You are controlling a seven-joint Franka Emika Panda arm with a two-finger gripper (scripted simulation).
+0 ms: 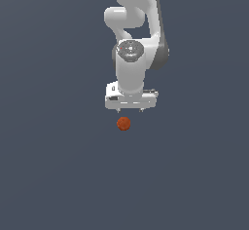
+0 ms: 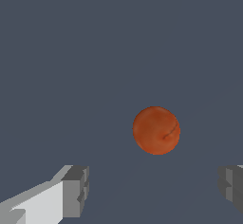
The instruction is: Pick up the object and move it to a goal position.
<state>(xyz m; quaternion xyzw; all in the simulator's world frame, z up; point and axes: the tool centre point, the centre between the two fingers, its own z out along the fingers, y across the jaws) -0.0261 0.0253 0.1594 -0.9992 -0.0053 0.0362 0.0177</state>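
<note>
Ball point(image 1: 123, 124) loose on the bare grey desk point(image 1: 53, 165).
White gripper point(image 1: 131, 110) hangs just above it, jaws spread wide apart, not touching it; nothing lies between them.

Arm point(image 1: 133, 9) base beyond frame edge

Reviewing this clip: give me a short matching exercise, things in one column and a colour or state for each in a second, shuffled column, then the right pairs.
Things:
1. ball
2. gripper
3. fingers
4. ground

Colour or state:
A. white body, jaws spread wide, nothing between them
B. plain dark blue-grey
C. orange-red with a thin dark seam, lying free
D. grey, blocky pads

Pairs: 1-C, 2-A, 3-D, 4-B
</note>
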